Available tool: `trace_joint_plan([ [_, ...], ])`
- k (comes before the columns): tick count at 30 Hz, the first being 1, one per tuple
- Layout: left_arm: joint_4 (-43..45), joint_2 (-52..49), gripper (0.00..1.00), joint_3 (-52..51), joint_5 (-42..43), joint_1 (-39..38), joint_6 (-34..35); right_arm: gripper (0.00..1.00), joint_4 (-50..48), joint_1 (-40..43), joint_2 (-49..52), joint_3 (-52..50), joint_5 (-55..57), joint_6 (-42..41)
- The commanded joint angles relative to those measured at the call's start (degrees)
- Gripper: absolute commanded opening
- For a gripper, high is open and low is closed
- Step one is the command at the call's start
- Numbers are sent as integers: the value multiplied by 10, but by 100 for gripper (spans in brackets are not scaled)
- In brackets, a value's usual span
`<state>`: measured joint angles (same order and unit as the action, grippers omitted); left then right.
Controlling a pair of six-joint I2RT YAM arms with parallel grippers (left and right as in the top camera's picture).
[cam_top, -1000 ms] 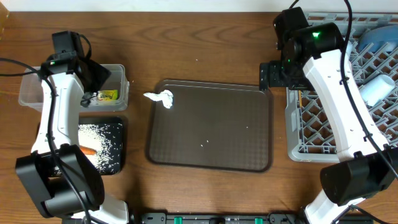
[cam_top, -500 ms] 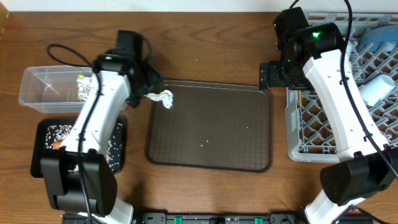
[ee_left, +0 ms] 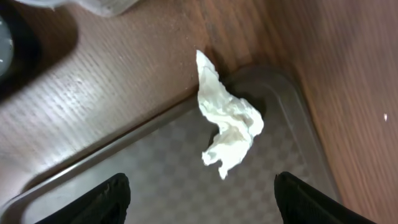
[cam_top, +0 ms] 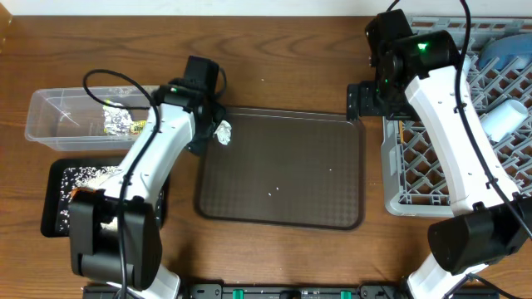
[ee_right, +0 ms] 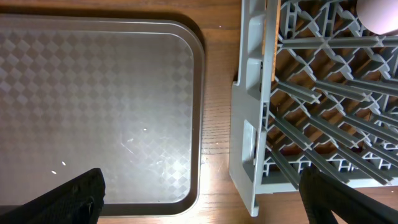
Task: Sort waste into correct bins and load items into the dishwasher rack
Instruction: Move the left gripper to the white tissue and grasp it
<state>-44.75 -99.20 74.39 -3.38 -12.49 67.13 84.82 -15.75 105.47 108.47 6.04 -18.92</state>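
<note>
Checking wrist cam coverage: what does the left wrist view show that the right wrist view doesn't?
Only left wrist: the crumpled white paper, lying at a corner of the dark brown serving tray and partly over its rim, ahead of the open left hand. Only right wrist: the grey dishwasher rack beside the tray, with the open right hand above the tray's edge nearest it. Both: the tray on the wooden table, and that view's own fingers spread with nothing between them.
</note>
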Motion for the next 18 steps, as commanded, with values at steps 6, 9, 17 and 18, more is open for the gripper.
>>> trace_joint_plan([
  [6,90,-50,77,-30,51,-7,26,99,0,-1,-6,2,4,-8],
  [9,105,-69,78,-30,59,-10,26,99,0,-1,-6,2,4,-8],
  [17,136,-107,77,-30,75,-25,26,99,1,-1,-6,2,4,-8],
  [18,139,-110,77,-30,75,-26,26,99,0,-1,-6,2,4,-8],
])
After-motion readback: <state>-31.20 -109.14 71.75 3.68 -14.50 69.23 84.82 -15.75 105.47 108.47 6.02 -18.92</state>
